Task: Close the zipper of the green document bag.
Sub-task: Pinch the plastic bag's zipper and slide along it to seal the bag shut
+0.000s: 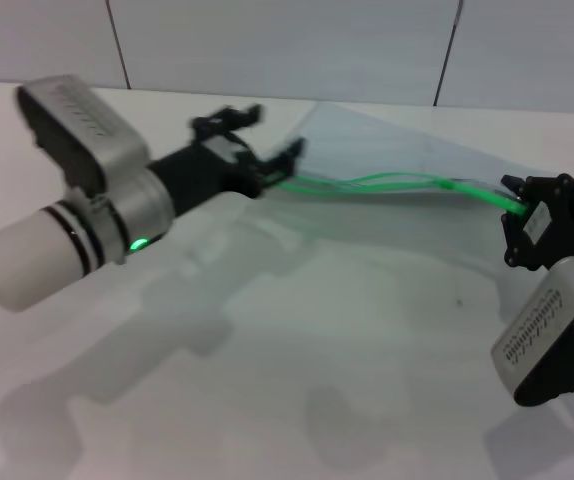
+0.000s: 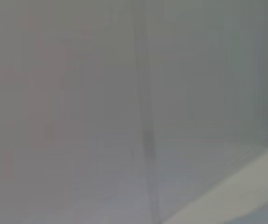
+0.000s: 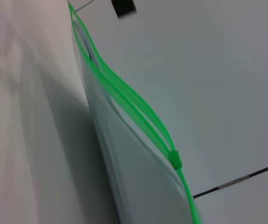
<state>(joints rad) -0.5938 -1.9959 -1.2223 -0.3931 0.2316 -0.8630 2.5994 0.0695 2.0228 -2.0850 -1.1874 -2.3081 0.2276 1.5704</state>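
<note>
The green document bag [image 1: 387, 145] is held up off the table, a pale translucent sheet stretching out from my right gripper. Its zipper [image 1: 367, 184] runs along the near edge as a bright green strip. In the right wrist view the two halves of the zipper [image 3: 124, 100] bow apart on the far side of the small green slider [image 3: 174, 159] and lie joined on the near side. My left gripper [image 1: 272, 165] is open beside the bag's left end. My right gripper [image 1: 519, 203] is shut on the zipper's right end, close to the slider [image 1: 454, 185]. The left wrist view shows only a grey blur.
The white table [image 1: 297, 360] lies below the lifted bag. A grey tiled wall [image 1: 287, 45] stands behind the table's far edge. The left arm's bulky wrist [image 1: 77, 200] reaches over the table's left side.
</note>
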